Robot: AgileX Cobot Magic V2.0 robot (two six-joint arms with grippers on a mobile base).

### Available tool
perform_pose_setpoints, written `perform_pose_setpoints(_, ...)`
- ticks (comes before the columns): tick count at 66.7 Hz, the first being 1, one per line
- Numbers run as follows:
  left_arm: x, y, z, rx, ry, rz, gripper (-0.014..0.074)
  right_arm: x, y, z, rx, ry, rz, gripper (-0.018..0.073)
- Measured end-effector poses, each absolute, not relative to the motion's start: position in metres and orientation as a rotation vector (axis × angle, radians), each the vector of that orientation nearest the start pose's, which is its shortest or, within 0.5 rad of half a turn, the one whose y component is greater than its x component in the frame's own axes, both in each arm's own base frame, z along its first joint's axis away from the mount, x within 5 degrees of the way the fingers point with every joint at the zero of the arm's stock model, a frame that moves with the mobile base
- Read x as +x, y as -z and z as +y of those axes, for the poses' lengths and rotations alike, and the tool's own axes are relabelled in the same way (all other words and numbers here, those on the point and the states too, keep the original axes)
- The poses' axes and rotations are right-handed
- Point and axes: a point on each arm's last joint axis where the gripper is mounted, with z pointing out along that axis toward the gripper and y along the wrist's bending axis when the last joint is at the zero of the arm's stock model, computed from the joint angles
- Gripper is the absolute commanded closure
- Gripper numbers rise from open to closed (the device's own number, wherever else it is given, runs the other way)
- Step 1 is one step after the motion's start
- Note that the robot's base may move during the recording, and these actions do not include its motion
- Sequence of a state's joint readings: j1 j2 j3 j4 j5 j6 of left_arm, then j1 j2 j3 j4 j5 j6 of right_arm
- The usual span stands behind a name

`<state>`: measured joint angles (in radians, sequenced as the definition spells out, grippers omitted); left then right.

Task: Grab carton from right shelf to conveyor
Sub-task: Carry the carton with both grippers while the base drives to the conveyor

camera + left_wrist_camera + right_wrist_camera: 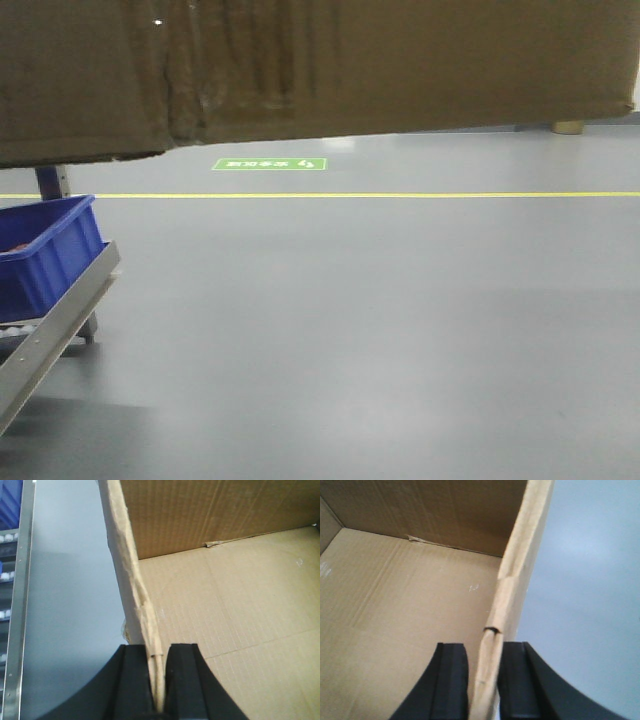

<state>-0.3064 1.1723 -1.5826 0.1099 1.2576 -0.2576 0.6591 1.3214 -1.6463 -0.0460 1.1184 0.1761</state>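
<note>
We hold the carton (pixel 300 70) up in the air, over the grey floor (pixel 380 330). It fills the top of the front view, and its bottom edge tips a little, lower on the left.

Our left gripper (pixel 158 655) is closed on the carton's left wall, with one finger inside and one outside. Our right gripper (pixel 484 652) pinches the right wall the same way. We think we hold both walls because the carton is big and open on top, so one gripper alone would let it swing. The thin walls bend a bit where we squeeze. The carton looks empty inside.

On the left stands a metal rack (pixel 50 330) with a blue bin (pixel 45 255) on it. Far off, a yellow line (pixel 400 194) runs across the floor. We cannot see the conveyor in any view, so we guess the carton is only partway there.
</note>
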Motion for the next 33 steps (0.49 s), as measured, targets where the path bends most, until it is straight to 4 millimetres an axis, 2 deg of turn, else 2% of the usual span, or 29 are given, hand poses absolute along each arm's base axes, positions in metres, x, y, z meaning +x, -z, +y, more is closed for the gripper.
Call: perform_pose_setpoints(33, 0.195, -0.4749, -0.0517, 0.044, 0.145, 2.328, 0.0613, 0.2061, -0.4677, 0.1549, -0.552, -0.378, 2.238, 0.0629)
